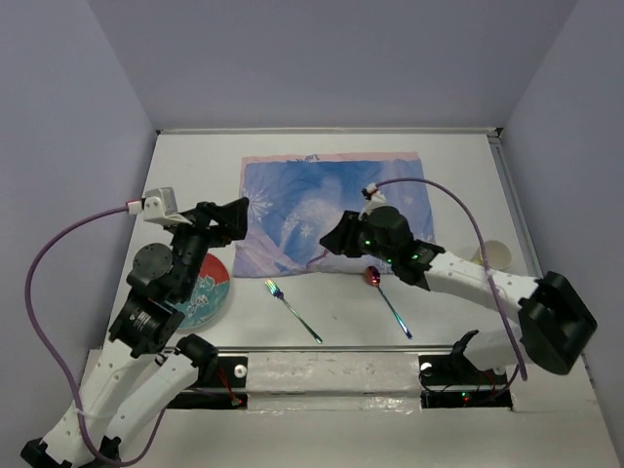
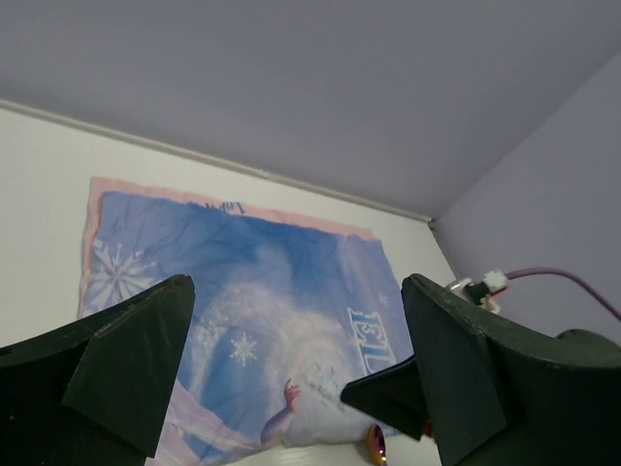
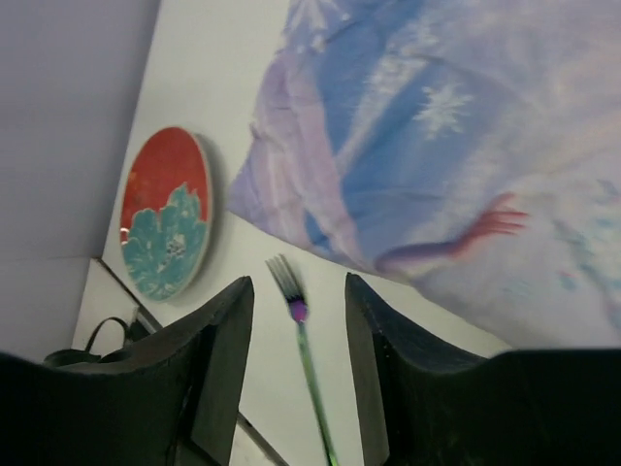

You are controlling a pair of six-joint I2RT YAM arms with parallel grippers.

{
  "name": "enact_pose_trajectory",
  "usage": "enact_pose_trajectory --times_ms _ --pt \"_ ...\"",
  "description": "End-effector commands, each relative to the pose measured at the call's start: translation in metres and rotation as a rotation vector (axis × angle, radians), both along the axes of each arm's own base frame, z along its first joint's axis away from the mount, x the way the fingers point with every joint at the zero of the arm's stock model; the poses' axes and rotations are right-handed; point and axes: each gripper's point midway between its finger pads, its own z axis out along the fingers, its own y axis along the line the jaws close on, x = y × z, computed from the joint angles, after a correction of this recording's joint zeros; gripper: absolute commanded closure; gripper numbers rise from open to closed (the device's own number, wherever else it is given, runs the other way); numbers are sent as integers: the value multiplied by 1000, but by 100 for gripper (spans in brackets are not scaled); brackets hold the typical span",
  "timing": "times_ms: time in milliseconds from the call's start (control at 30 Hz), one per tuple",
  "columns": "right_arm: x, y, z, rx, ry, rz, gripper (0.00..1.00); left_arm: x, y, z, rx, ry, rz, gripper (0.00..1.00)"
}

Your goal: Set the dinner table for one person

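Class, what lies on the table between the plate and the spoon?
The fork, seen in the top view between the plate and the spoon.

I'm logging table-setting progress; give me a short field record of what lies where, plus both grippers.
dinner table: white, bears everything
mat: blue snowflake cloth, far centre
plate: left of mat, on bare table
fork: between mat and arm bases
spoon: right of fork
cup: near right edge
left gripper: open, empty, over mat's left edge
right gripper: open, empty, over mat's near edge
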Motion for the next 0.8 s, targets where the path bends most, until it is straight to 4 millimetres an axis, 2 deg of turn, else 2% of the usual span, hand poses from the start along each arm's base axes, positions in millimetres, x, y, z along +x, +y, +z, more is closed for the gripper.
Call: enact_pose_trajectory --times_ms 0,33,67,100,133,167,200,233,300,333,433,467,533,567,667,700,733,767 --pt "-3 88 38 150 -71 44 47 -11 27 25 37 -103 94 1" --pt "-10 109 50 205 -84 78 46 -11 30 24 44 -105 107 1" --pt "-14 121 47 226 -69 95 46 -12 33 22 51 -106 117 1" --pt "-16 136 27 212 -33 108 46 -13 37 20 55 -111 135 1" --pt "-21 150 25 231 -10 125 46 -12 38 15 71 -104 140 1" --pt "-33 173 37 263 -18 169 46 -12 37 15 74 -106 136 1" --pt "-29 181 34 265 -14 168 46 -12 38 14 78 -107 138 1" --pt "-43 200 14 238 14 199 46 -14 36 19 81 -117 125 1" --pt "-50 224 15 252 19 221 46 -18 36 24 95 -135 111 1" --pt "-56 234 -6 241 65 232 47 -20 37 28 97 -146 110 1" --pt "-59 248 -21 267 119 236 47 -23 45 24 99 -158 139 1" --pt "-59 251 -38 253 145 233 47 -24 46 22 96 -164 143 1" --pt "-60 257 -46 261 180 236 48 -26 47 20 95 -173 141 1" --pt "-60 259 -59 246 202 234 48 -27 47 20 93 -174 138 1" --pt "-68 272 -67 259 250 282 48 -31 49 22 89 -189 139 1" --pt "-75 276 -81 242 273 295 48 -31 49 22 91 -190 136 1" --pt "-77 282 -87 245 285 316 49 -32 48 22 90 -194 132 1" --pt "-77 285 -81 254 281 331 49 -31 48 22 91 -192 132 1"
